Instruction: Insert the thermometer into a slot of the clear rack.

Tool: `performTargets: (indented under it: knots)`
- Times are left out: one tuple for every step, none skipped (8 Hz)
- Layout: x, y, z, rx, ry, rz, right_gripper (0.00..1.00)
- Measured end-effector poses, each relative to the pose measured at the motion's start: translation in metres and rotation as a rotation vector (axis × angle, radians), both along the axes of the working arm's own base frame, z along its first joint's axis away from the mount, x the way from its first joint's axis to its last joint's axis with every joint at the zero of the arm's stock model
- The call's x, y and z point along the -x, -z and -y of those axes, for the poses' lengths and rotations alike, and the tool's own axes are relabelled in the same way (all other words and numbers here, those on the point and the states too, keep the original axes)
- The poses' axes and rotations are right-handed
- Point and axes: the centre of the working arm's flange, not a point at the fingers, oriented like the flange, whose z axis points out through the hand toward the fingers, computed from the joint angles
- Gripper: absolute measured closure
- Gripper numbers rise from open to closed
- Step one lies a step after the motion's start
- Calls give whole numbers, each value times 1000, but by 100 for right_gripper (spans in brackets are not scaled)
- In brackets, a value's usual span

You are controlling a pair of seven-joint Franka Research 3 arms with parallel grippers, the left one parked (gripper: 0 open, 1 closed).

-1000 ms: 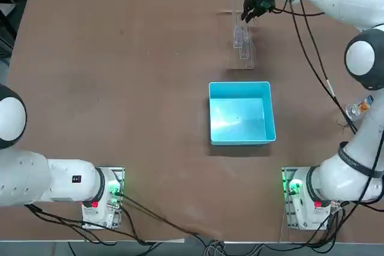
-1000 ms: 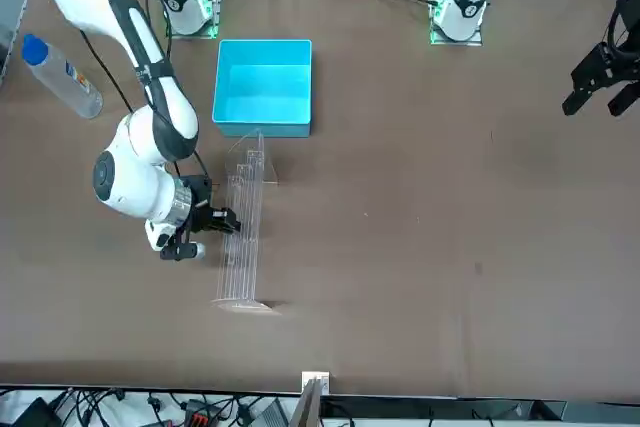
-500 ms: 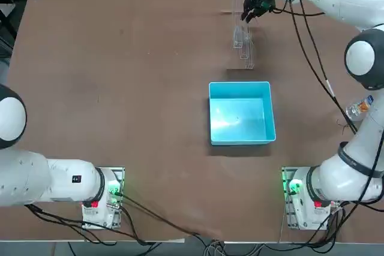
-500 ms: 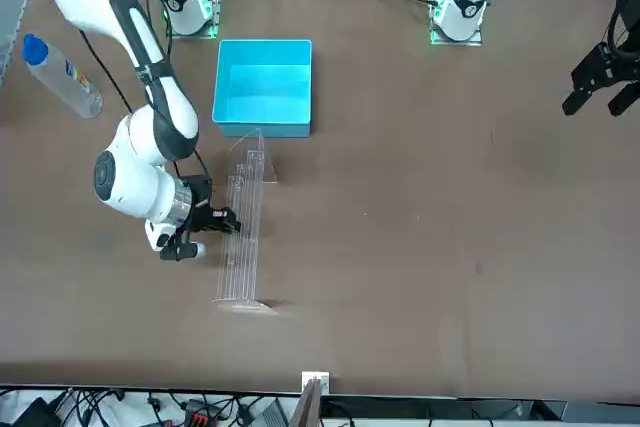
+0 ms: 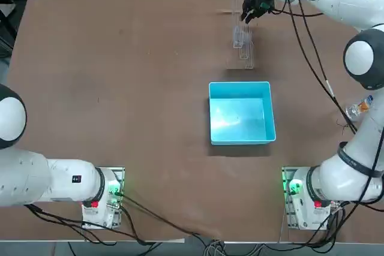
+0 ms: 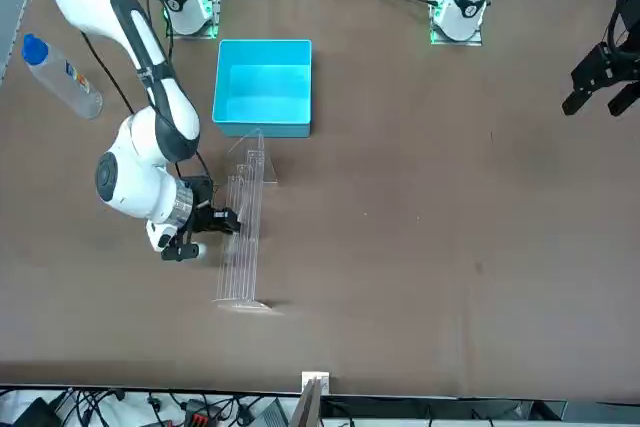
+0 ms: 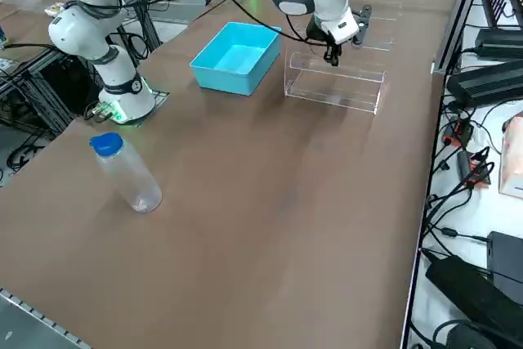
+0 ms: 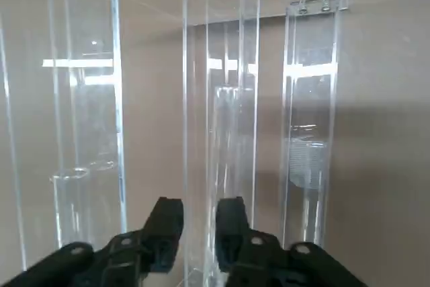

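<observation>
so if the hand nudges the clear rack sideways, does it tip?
Probably. The clear rack is long and narrow, with thin walls and only a small base, so it looks light and easy to topple. The right hand sits against its side, well above the table. Acrylic on a smooth tabletop might slide instead.

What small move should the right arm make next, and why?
Probably ease the right gripper back a little: it is opening against the clear rack, lined up with a slot. I cannot make out the thermometer.
</observation>
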Motion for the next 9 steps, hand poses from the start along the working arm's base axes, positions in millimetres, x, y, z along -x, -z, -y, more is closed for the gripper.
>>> performTargets:
  knots:
    - [0, 0, -1, 0, -1, 1, 58]
    - [0, 0, -1, 0, -1, 1, 52]
    - [0, 0, -1, 0, -1, 1, 37]
    - [0, 0, 0, 6, -3, 4, 20]
    - [-2, 1, 5, 18, -5, 8, 3]
    - [-3, -1, 7, 29, -10, 18, 0]
    - [-6, -11, 9, 38, -17, 33, 0]
    - [-8, -26, 14, 54, -26, 43, 0]
    - [-8, -45, 24, 79, -36, 45, 0]
